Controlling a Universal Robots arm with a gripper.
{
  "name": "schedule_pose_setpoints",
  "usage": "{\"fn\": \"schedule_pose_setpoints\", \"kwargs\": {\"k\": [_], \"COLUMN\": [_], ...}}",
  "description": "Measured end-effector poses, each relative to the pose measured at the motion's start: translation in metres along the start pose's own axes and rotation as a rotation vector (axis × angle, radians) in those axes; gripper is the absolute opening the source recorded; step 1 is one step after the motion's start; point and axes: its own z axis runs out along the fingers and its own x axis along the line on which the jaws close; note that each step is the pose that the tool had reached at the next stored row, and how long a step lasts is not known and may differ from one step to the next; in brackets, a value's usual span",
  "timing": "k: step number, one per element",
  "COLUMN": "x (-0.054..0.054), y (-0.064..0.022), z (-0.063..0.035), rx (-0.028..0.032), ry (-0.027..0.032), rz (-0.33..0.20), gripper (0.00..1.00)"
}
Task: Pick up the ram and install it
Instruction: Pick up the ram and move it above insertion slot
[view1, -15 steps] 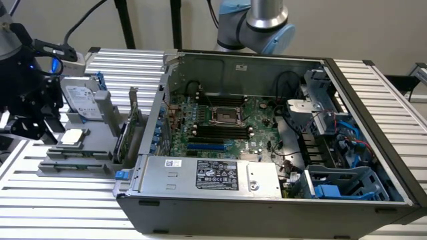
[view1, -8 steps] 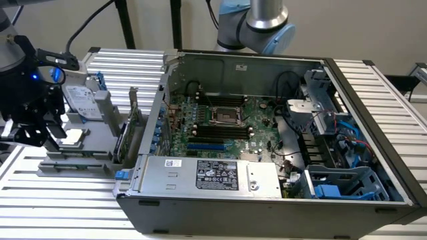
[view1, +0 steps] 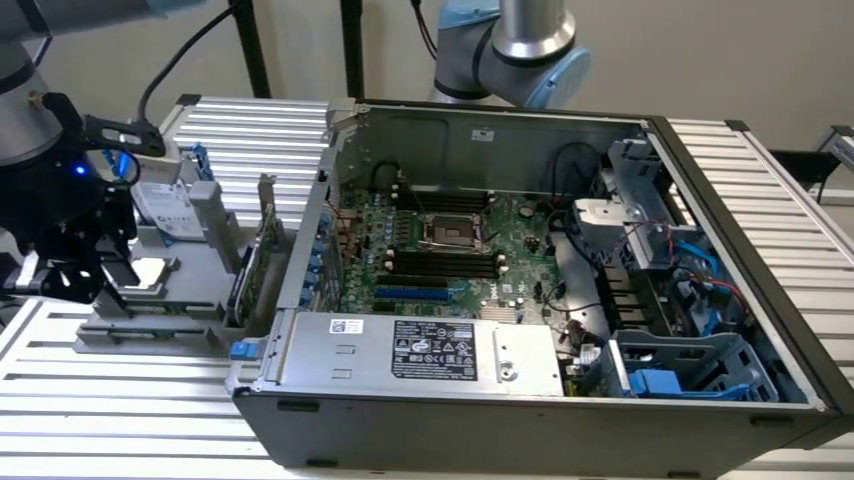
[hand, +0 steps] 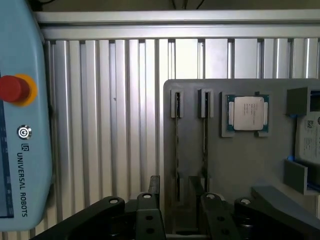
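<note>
Exterior view, ribbed metal table (view1: 160, 400), open computer case (view1: 534, 420), beige wall (view1: 747, 60), gripper (view1: 107, 275) above grey holder (view1: 147, 335) at the exterior view's left, wrist view, jaws partly open astride the ram (hand: 176, 145), set on edge in a holder slot

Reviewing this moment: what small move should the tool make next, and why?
Probably lower the tool straight down. Its open fingers appear to line up either side of one ram stick standing edge-up in the gray holder, and they seem to sit above it without touching. Descending would likely bring them alongside the stick for a grasp.
</note>
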Motion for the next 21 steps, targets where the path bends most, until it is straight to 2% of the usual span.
{"fn": "schedule_pose_setpoints", "kwargs": {"k": [21], "x": [0.0], "y": [0.0016], "z": [0.038], "rx": [0.0], "ry": [0.0001], "rz": [-0.009], "gripper": [0.36]}}
